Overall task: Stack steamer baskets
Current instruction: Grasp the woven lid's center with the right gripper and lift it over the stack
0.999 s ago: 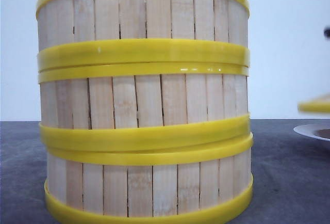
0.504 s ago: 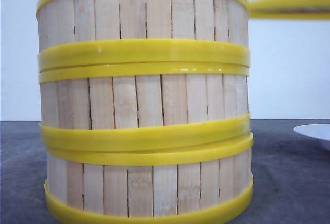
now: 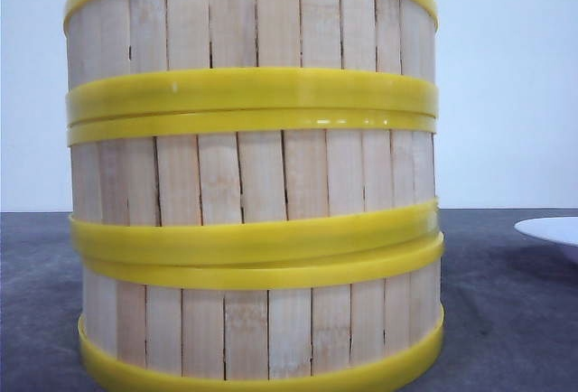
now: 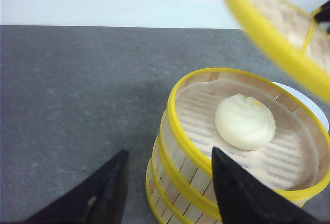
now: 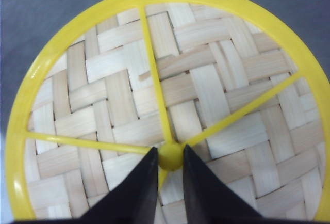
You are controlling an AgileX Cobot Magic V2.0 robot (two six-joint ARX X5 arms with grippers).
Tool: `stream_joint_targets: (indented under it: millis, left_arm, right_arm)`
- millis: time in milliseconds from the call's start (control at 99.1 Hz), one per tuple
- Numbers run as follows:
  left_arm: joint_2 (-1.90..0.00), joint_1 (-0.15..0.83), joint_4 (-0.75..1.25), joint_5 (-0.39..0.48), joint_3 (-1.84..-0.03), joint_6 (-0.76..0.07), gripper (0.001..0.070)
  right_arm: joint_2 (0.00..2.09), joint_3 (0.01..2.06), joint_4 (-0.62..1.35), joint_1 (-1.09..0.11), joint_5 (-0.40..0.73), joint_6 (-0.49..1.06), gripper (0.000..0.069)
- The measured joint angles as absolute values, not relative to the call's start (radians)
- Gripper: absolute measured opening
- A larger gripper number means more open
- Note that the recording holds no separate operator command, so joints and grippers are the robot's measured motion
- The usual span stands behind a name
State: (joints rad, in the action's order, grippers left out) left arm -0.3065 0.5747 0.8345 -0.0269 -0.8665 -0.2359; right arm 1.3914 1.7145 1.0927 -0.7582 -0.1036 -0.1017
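Right gripper (image 5: 170, 175) pinched on the small yellow centre knob (image 5: 170, 155) of a round woven-bamboo lid with a yellow plastic rim and spokes (image 5: 216, 79). Lid carried tilted, high and off to the right of the stack of three round slatted-bamboo steamer baskets with glossy yellow rims (image 3: 253, 184), not yet centred over it. Coming move, by judgement: across to the left, level out, then down onto the open top basket (image 4: 178, 126), where a white bun (image 4: 244, 121) sits. Left gripper (image 4: 167, 193) spread wide and empty, just beside the stack. White plate (image 3: 553, 228) apart on the grey table (image 3: 506, 320).
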Motion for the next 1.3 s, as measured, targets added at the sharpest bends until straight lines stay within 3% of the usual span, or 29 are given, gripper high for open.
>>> stream_joint_targets:
  millis: [565, 1301]
  left_arm:
    - [-0.307, 0.575, 0.866, -0.027, -0.867, -0.236, 0.0300]
    - [-0.307, 0.575, 0.883, -0.027, -0.867, -0.236, 0.0300]
  right_arm:
    - [1.523, 1.729, 1.122, -0.957, 0.000, -0.083, 0.0052]
    - [1.563, 1.753, 1.180, -0.974, 0.079, -0.048, 0.0052]
